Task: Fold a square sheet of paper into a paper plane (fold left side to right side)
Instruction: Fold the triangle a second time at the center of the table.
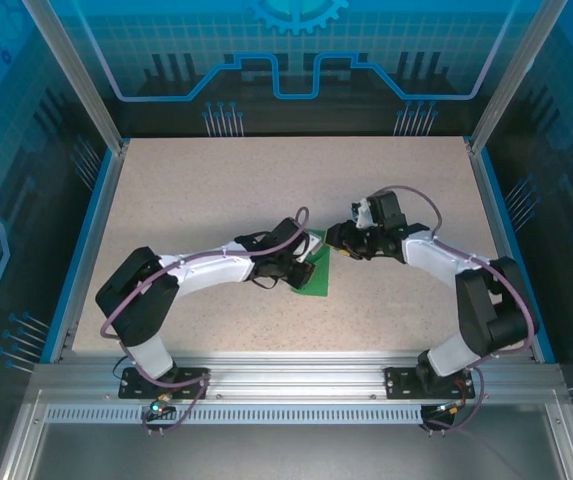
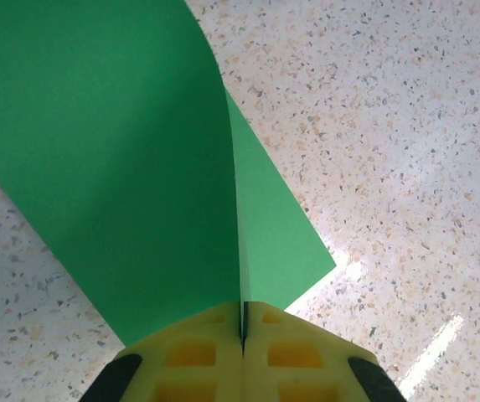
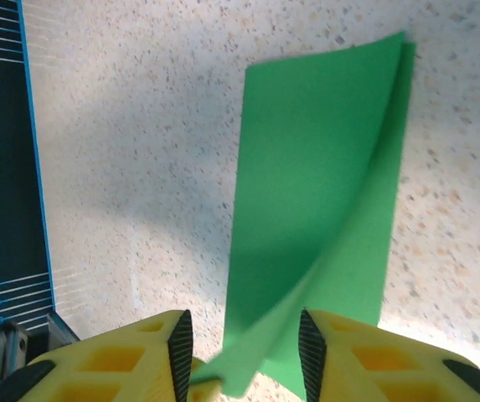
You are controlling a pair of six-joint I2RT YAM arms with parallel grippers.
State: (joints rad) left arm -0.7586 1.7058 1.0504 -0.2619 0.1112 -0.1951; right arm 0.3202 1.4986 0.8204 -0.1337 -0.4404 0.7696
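The square sheet of paper point(image 1: 316, 275) is bright green and lies mid-table, bent over on itself in a loose curl, not in the shape of a paper plane. My left gripper point(image 1: 304, 262) is shut on one raised edge of it. In the left wrist view the yellow jaws of the left gripper point(image 2: 243, 331) meet on the sheet point(image 2: 122, 167), which stands up in a curve over the lower layer. My right gripper point(image 1: 334, 240) is at the sheet's right side. In the right wrist view the right gripper point(image 3: 241, 356) is open, and a lifted flap of the sheet point(image 3: 315, 167) passes loosely between its fingers.
The speckled beige tabletop point(image 1: 216, 190) has a blue rim, with a metal rail point(image 1: 286, 385) along the near edge. Transparent blue walls enclose the back and sides. The two arms curve in towards each other at the centre.
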